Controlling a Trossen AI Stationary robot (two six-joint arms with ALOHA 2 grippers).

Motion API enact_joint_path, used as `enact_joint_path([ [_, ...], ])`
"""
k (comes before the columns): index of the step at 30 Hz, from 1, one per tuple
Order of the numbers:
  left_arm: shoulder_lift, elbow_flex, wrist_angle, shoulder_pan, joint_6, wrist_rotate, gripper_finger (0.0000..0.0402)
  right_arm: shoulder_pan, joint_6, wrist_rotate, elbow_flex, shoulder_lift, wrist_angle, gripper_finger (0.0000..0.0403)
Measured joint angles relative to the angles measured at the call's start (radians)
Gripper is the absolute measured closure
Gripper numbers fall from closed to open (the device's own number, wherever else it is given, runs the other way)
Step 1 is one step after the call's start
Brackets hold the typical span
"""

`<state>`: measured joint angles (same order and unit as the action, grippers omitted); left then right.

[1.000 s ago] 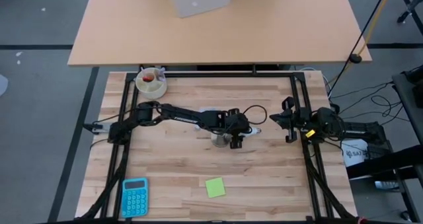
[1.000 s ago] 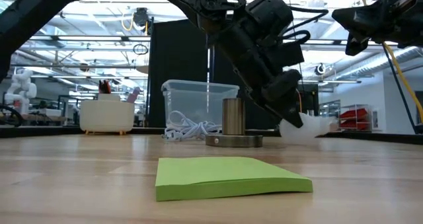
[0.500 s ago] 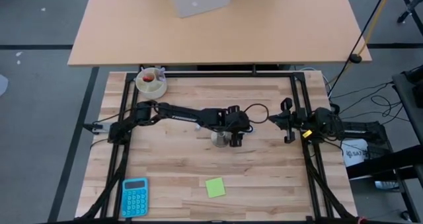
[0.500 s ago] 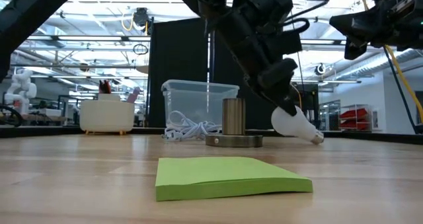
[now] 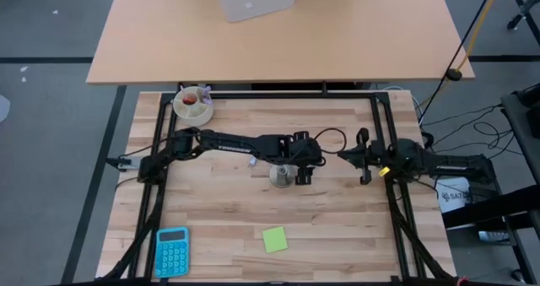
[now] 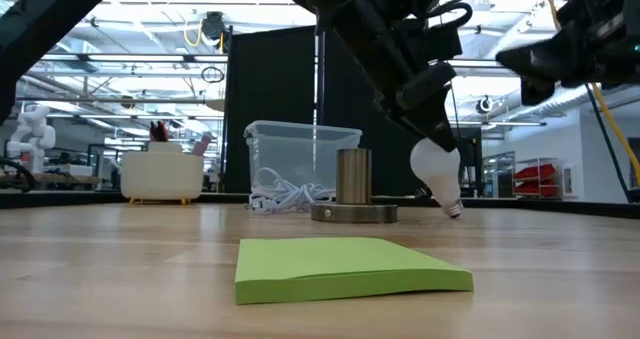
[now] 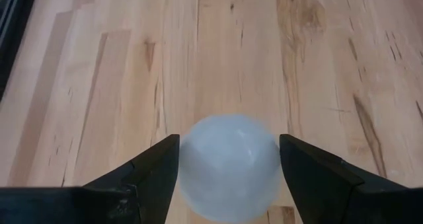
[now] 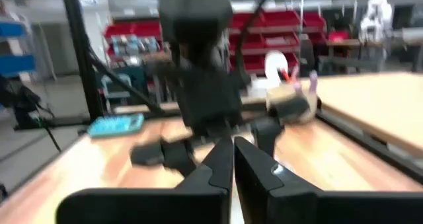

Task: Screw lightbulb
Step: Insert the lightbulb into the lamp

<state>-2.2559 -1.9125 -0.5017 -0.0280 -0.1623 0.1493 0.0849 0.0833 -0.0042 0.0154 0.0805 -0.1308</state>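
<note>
The white lightbulb (image 6: 437,172) hangs in my left gripper (image 5: 302,175) just right of the grey socket (image 6: 353,180), a short metal cylinder standing on its disc base (image 6: 353,214) at the table's middle. The bulb's silvery screw base (image 6: 454,209) points down, slightly tilted, a little above the wood. In the left wrist view the globe (image 7: 228,168) fills the gap between the fingers. My right gripper (image 5: 362,158) hovers shut and empty at the table's right, pointing toward the left arm. My left gripper pinches the bulb's rounded globe (image 7: 192,164) between its two fingers (image 7: 155,168), one on each side. The fingers come from above, slanting down. The bulb hangs below them, lifted clear of the table, nearly upright with its screw base lowest.
A green sticky-note pad (image 5: 273,239) and a blue calculator (image 5: 172,250) lie near the front edge. A white bowl (image 5: 193,105) stands at the far left corner. A clear box with a coiled white cable (image 6: 300,169) shows behind the socket. A black frame (image 5: 384,151) borders the table.
My left gripper has risen and tipped, still shut on the bulb. The bulb lay almost flat on the table to the socket's right; it now hangs clear, turned nearly upright with its base down. My right gripper has drifted slightly toward the table's left.
</note>
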Motion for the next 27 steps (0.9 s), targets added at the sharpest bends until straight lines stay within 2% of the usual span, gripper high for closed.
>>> enact_joint_path([
  [3, 0.0, 0.0, -0.003, 0.0, 0.0, 0.0, 0.0145, 0.0, 0.001, 0.038, 0.0, 0.02, 0.056, 0.0357],
  [5, 0.0, 0.0, -0.003, 0.0, 0.0, 0.0, 0.0145, 0.0, 0.002, 0.063, 0.0, 0.035, 0.062, 0.0321],
  [13, 0.0, 0.0, -0.003, 0.0, 0.0, 0.0, 0.0145, 0.0, 0.072, 0.056, 0.0, 0.108, 0.08, 0.0128],
  [16, 0.0, 0.0, -0.003, 0.0, 0.001, 0.0, 0.0145, -0.001, 0.105, 0.051, 0.0, 0.152, 0.098, 0.0079],
  [20, 0.0, 0.0, -0.003, 0.0, 0.001, 0.0, 0.0145, -0.002, 0.115, 0.051, 0.0, 0.214, 0.098, 0.0057],
  [27, 0.0, 0.0, -0.026, -0.002, -0.008, -0.001, 0.0145, -0.002, 0.078, 0.057, 0.0, 0.282, 0.027, 0.0076],
])
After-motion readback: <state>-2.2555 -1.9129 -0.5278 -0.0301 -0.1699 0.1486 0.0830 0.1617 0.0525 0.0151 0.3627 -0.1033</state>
